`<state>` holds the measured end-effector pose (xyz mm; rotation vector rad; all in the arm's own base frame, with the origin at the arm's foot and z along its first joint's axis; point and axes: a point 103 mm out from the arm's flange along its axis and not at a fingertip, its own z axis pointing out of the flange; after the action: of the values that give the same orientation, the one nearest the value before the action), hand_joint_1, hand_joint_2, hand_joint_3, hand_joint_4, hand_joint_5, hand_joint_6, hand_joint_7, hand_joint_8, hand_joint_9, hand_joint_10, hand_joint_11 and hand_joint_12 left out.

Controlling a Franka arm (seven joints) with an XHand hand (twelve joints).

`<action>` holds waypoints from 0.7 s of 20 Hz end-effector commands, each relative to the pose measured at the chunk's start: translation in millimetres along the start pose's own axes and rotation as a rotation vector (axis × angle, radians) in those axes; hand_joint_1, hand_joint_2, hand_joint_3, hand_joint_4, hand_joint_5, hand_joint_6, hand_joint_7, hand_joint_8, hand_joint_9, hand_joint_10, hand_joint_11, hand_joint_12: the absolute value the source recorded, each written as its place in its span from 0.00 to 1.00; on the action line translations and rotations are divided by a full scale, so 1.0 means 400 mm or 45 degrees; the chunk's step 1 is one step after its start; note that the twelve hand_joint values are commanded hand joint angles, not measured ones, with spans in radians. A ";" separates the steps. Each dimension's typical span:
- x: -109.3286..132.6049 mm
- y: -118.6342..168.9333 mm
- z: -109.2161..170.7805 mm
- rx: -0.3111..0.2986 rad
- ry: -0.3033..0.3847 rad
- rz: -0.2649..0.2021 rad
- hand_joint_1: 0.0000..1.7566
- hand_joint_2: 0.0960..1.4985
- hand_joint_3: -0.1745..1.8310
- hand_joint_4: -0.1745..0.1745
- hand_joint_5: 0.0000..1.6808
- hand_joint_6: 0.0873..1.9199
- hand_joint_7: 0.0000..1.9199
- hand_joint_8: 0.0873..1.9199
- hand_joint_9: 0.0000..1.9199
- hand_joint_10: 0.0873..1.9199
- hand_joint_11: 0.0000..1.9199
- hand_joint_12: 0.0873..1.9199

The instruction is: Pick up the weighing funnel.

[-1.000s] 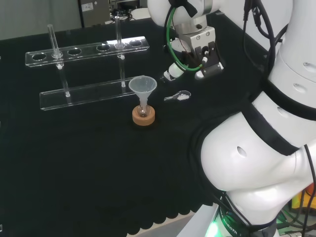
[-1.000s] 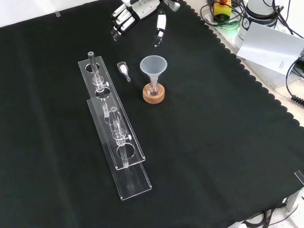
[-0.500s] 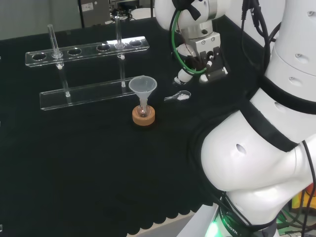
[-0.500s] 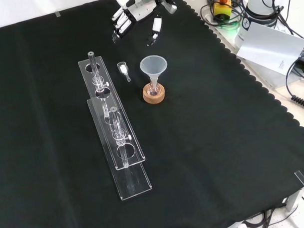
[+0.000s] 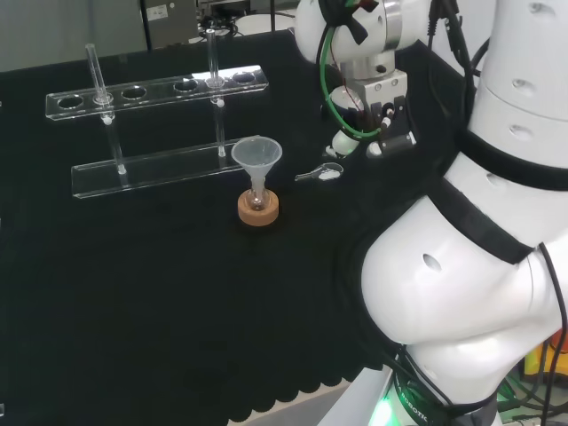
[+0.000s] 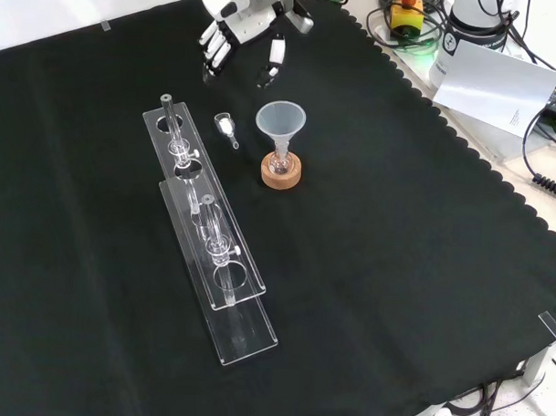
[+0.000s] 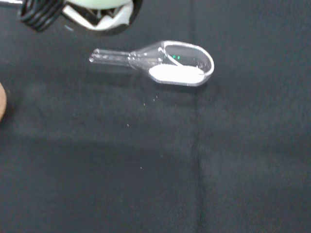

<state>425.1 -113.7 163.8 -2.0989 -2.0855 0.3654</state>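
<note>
Since a second ago, my black and white hand (image 5: 371,99) has drifted right in the head view; its fingers (image 6: 215,51) hang spread and hold nothing. The small clear weighing funnel (image 6: 228,128), holding white powder (image 7: 175,74), lies near the black cloth's (image 6: 396,221) far edge in the front view. A careless pinch may tip it and spill the powder.

weighing funnel (image 7: 160,63): one by my count, with one small heap of white powder in its scoop.
funnel (image 6: 280,122): one, the big cone-shaped piece.
small flask (image 6: 280,160): one, under that funnel.
cork ring (image 6: 282,178): one.
clear rack (image 6: 225,293): one, built in two tiers; I cannot count its holes with certainty.
clear posts (image 6: 169,122): two that I can make out, both in the rack.
hand (image 6: 246,13): one, my own.
black cloth (image 6: 395,267): one.
</note>
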 end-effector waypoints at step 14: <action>0.015 0.125 0.127 0.021 -0.020 -0.057 0.52 0.41 0.39 0.35 0.33 0.00 0.24 0.33 0.36 0.25 0.20 0.66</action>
<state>453.5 -111.8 105.3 -2.0446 -2.1148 0.3806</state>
